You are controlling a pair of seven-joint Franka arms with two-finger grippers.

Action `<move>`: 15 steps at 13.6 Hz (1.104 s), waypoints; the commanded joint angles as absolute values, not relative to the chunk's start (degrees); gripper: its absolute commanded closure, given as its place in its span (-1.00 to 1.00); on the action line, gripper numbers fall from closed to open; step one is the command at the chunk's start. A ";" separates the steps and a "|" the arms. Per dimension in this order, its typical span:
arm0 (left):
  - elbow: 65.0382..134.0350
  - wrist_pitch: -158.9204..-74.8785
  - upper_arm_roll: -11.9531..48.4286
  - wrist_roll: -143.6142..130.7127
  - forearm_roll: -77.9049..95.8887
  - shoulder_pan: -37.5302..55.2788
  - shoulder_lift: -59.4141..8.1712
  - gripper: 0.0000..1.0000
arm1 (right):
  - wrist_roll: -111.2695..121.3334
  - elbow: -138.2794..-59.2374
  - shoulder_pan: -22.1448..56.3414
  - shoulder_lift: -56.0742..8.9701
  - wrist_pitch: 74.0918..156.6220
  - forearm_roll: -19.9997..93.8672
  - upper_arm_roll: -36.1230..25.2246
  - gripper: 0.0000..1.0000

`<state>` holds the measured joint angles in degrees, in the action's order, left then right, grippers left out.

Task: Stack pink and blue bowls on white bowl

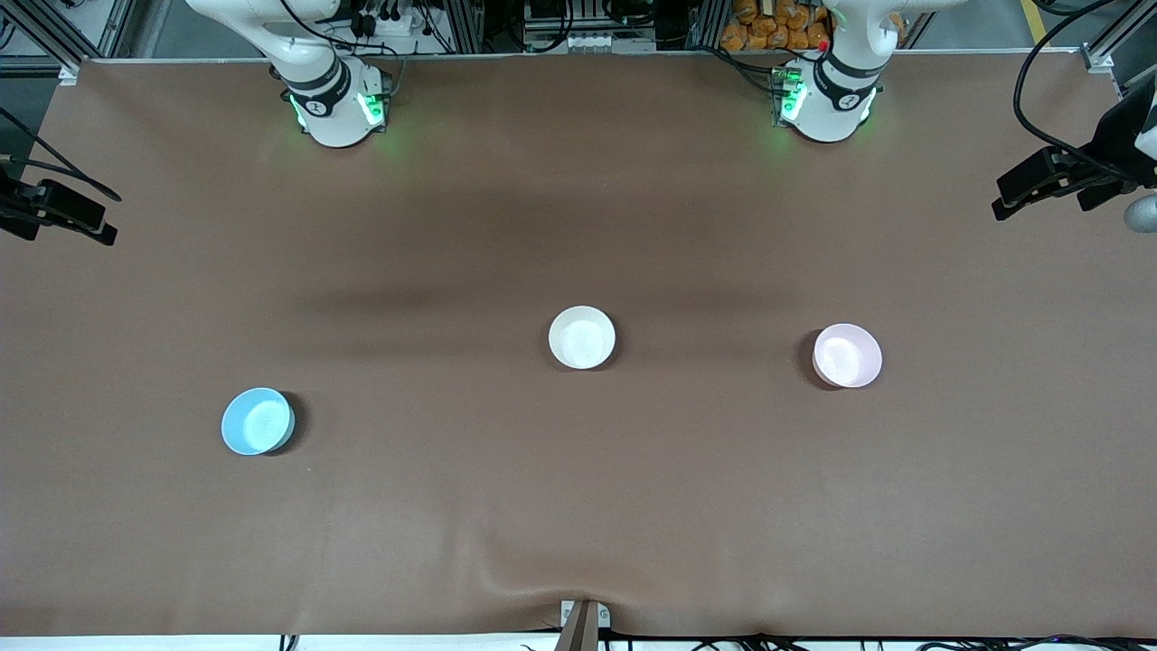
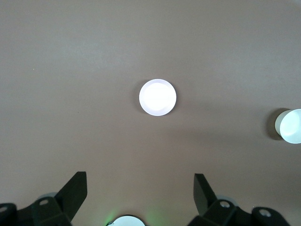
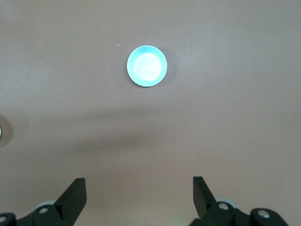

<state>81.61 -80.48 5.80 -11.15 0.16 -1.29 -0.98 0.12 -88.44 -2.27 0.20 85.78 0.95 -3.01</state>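
Both arms wait raised high over the surface. The left gripper (image 2: 140,195) and the right gripper (image 3: 139,197) point down, fingers spread wide, holding nothing.

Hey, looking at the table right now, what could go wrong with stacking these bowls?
The pink bowl, white bowl and blue bowl sit far apart, so each carry is long and a shallow rim grip might slip. Both grippers, left gripper and right gripper, are open and high above the table; a misjudged descent could tip a bowl. If both arms head to the white bowl together, they might collide.
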 commanded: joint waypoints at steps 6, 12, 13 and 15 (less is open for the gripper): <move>81.56 -79.63 5.71 -10.81 -1.23 -1.49 -0.35 -1.00 | -0.97 -88.86 -2.20 0.53 85.43 0.53 -2.81 -1.00; 82.70 -81.73 5.89 -8.79 -1.23 -1.93 -3.42 -1.00 | -0.97 -88.77 -2.29 0.61 85.17 0.62 -2.81 -1.00; 84.10 -83.22 5.89 -8.79 -1.23 -1.85 -4.30 -1.00 | -0.97 -88.77 -2.29 0.62 85.17 0.62 -2.81 -1.00; 92.59 -92.67 5.89 -8.53 -1.23 -2.02 -3.43 -1.00 | -0.97 -88.77 -2.37 0.61 85.08 0.70 -2.81 -1.00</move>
